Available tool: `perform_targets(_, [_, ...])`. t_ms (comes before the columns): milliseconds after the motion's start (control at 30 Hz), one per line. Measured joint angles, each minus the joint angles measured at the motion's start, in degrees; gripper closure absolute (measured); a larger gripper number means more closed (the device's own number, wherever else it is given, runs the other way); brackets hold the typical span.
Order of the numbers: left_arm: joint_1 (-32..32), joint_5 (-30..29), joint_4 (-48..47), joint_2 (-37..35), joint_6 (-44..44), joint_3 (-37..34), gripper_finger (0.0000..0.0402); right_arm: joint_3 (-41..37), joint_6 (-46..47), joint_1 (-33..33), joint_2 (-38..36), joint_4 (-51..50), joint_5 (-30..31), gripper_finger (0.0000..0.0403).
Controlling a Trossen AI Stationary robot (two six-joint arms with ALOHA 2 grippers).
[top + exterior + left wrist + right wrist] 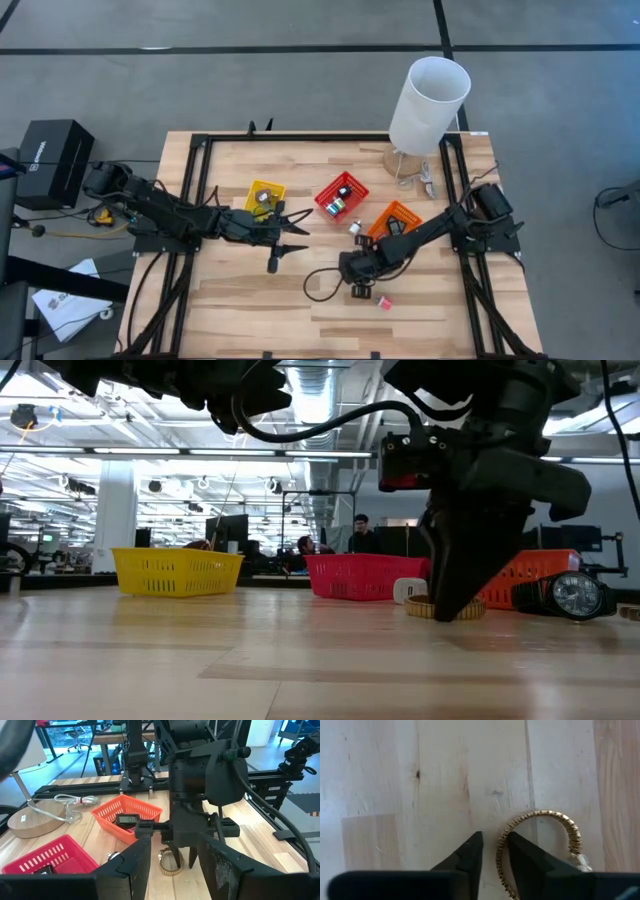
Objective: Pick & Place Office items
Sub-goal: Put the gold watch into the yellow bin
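Observation:
A gold beaded ring (542, 815) lies flat on the wood table, also seen as the ring (171, 864) and the ring (420, 607). My right gripper (493, 837) points straight down at it, open by a narrow gap. One finger stands inside the ring and one outside, with the ring's band between them. It shows as the right gripper (357, 287) in front of the orange basket. My left gripper (288, 238) is open and hovers beside the yellow basket (265, 194), facing the right arm. A pink bit (385, 302) lies near the ring. My right gripper stands astride the ring's band (499, 854) from above, pointing down, with the inner finger (520, 857) close against it. Wood shows between the band and the outer finger. I cannot tell whether either finger touches the band. The ring lies flat on the table.
The red basket (341, 197) and the orange basket (396, 218) hold small items. A black watch (572, 596) and a small white piece (354, 228) lie near the orange basket. The tall white cylinder (428, 103) stands on a wooden base at the far right. Bare wood lies toward the near edge.

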Motion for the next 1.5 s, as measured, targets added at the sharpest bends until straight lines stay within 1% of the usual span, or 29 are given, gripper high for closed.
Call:
perform_targets(133, [0.0, 0.0, 0.02, 0.0, 0.0, 0.0, 0.0248, -0.02, -0.95, -0.38, 0.06, 0.2, -1.02, 0.0359])
perform_targets(233, [0.0, 0.02, 0.04, 0.0, -0.04, 0.0, 0.0248, 0.92, -6.94, -0.13, -0.89, -0.65, -1.27, 0.0392])
perform_targets(400, [0.0, 0.0, 0.17, -0.01, -0.87, 0.0, 0.0248, 3.71, -14.85, 0.84, -3.75, -1.78, 0.33, 0.0391])
perform_targets(567, [0.0, 0.18, 0.43, -0.02, -0.99, 0.0, 0.0248, 6.21, -22.78, 0.84, -10.07, -1.74, 2.47, 0.0398])
perform_targets(633, [0.0, 1.74, 0.45, -0.02, -1.07, 0.0, 0.0248, 7.0, -25.91, 0.7, -13.33, -2.15, 3.85, 0.0395])
perform_targets(733, [-0.04, 4.17, 0.45, -0.02, -0.85, 0.0, 0.0248, 7.52, -30.93, 0.36, -19.25, -1.75, 3.91, 0.0396])
perform_targets(833, [-0.04, 4.42, 0.44, -0.02, -0.83, 0.0, 0.0248, 5.71, -34.99, -0.13, -24.16, 0.0, 2.93, 0.0399])
perform_targets(900, [-0.15, 4.41, 0.46, 0.09, -0.59, 0.0, 0.0248, 2.05, -35.98, -1.31, -26.96, 6.28, -0.83, 0.04])
perform_targets(967, [-0.52, 4.39, 0.37, 0.17, -0.57, 0.0, 0.0248, -3.18, -35.02, -2.74, -28.91, 13.53, -5.53, 0.0399])
perform_targets(1000, [-0.68, 4.26, 0.55, 0.37, -0.55, 0.0, 0.0248, -6.22, -34.24, -3.38, -29.36, 17.36, -6.73, 0.0399])
perform_targets(1100, [-1.16, 4.21, 0.64, 0.9, -0.48, 0.01, 0.0248, -14.99, -32.43, -5.09, -29.76, 28.23, -6.79, 0.0399])
perform_targets(1200, [-1.15, 1.93, 1.58, 1.95, -0.42, 0.02, 0.0248, -21.68, -30.13, -6.9, -28.83, 44.44, -6.84, 0.0399])
perform_targets(1267, [-0.78, -0.43, 2.2, 3.03, -0.14, 0.02, 0.0248, -24.28, -28.34, -8.1, -26.84, 54.81, -6.86, 0.0397])
perform_targets(1333, [-0.54, -2.34, 4.03, 4.51, 1.68, 0.04, 0.0248, -25.28, -26.44, -9.2, -24.65, 61.89, -6.86, 0.0395])
perform_targets(1433, [-0.55, -7.8, 5.76, 6.32, 7.54, 0.0, 0.0248, -24.41, -21.7, -10.73, -22.25, 67.83, -8.15, 0.0395])
perform_targets(1500, [-0.55, -12.11, 7.73, 7.16, 10.59, 0.0, 0.0248, -23.6, -17.82, -11.53, -20.46, 69.0, -8.28, 0.0395])
